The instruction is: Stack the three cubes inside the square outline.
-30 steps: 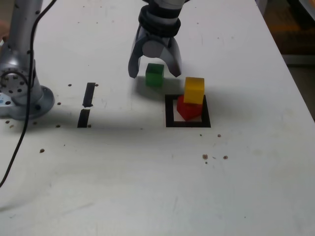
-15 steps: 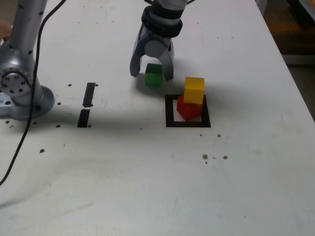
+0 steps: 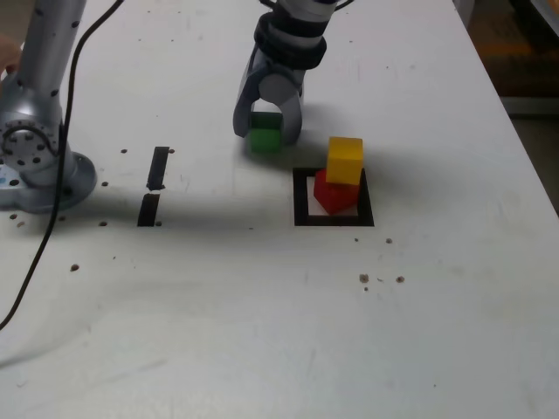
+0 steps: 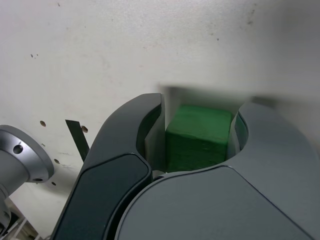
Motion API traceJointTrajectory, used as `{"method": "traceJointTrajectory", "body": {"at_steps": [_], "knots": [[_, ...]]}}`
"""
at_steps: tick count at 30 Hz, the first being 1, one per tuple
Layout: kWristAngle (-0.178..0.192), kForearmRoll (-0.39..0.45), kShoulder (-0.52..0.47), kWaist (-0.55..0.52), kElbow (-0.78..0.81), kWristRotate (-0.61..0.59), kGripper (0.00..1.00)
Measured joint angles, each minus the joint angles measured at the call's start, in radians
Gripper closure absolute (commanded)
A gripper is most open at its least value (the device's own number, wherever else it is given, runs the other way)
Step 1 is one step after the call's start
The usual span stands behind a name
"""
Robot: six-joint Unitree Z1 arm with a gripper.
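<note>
We note the white desk (image 3: pixel 262 305) first: it carries every item, and the arm's grey base (image 3: pixel 35 157) stands at the exterior view's left, well apart from the work. Two short black strips (image 3: pixel 153 188) lie between that base and the work area; they play no part.

The hand (image 3: pixel 266 131) points down at the desk, behind the square outline (image 3: pixel 301 205) and toward the exterior view's left of it. Its jaws are drawn in against the green cube (image 4: pixel 200 137); the wrist view shows one jaw at each side face, touching or nearly so. We judge the cube gripped but not yet lifted, as it appears to sit on the desk.

Inside the square outline the red cube (image 3: pixel 334 194) rests on the white centre, turned at an angle to the frame. The yellow cube (image 3: pixel 345 160) sits on top of it, offset toward the exterior view's right.

The governing relation: the stack lies near the hand, toward the exterior view's right and nearer the camera. In our judgement, the green cube must rise above the yellow top face before crossing over, and the offset yellow cube leaves little margin.
</note>
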Motion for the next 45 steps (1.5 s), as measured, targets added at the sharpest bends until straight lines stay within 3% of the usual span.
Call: {"method": "traceJointTrajectory", "body": {"at_steps": [5, 12, 18, 28, 36, 45], "knots": [[0.018, 0.051, -0.047, -0.008, -0.016, -0.025, 0.81], [0.069, 0.274, -0.149, -0.047, -0.175, -0.073, 0.81], [0.079, 0.4, -0.185, -0.095, -0.334, -0.094, 0.81], [0.074, 0.425, -0.197, -0.187, -0.472, -0.185, 0.85], [0.05, 0.425, -0.194, -0.27, -0.514, -0.334, 0.85], [-0.037, 0.425, -0.126, -0.314, -0.532, -0.417, 0.85]]}}
